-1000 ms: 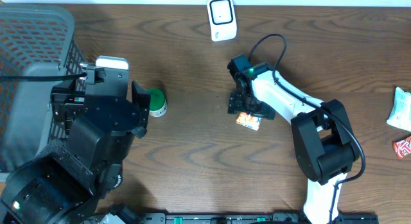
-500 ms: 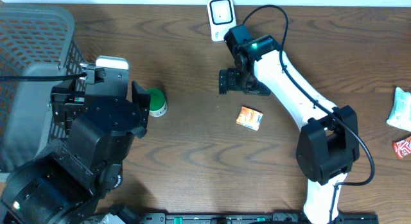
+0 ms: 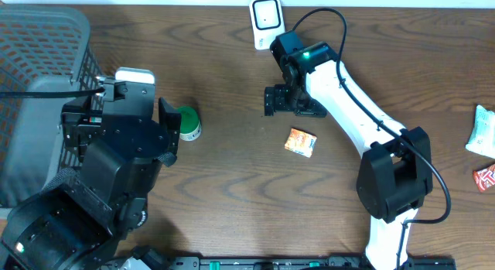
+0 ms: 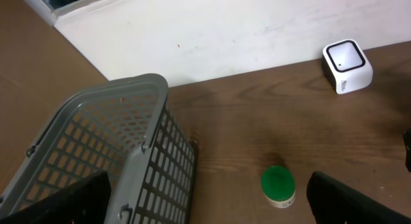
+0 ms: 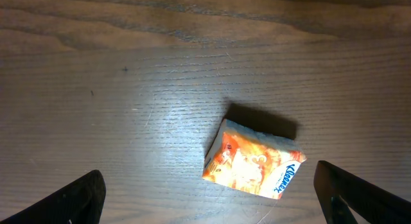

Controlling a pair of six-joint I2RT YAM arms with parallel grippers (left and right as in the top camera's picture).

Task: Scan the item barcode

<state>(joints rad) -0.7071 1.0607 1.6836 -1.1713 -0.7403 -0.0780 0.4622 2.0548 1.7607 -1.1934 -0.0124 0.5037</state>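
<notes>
1 orange tissue packet [image 3: 300, 142], bare table [image 3: 232, 193] all round; 1 white box scanner [image 3: 266, 22] far. Left gripper [image 4: 212, 208], right gripper [image 3: 271, 100]: jaws wide.

This looks like a mock shop checkout: a grey mesh shopping basket [image 3: 46, 38] sits at one end of a dark wood-grain counter [image 3: 232, 200]. A small white barcode scanner [image 3: 266, 21] stands at the far edge, against a plain white wall [image 4: 225, 31]. Small packaged goods lie about: a Kleenex tissue pack [image 3: 300, 142], a green-lidded tub [image 3: 188, 123] and wrapped snacks [image 3: 481, 131].
</notes>
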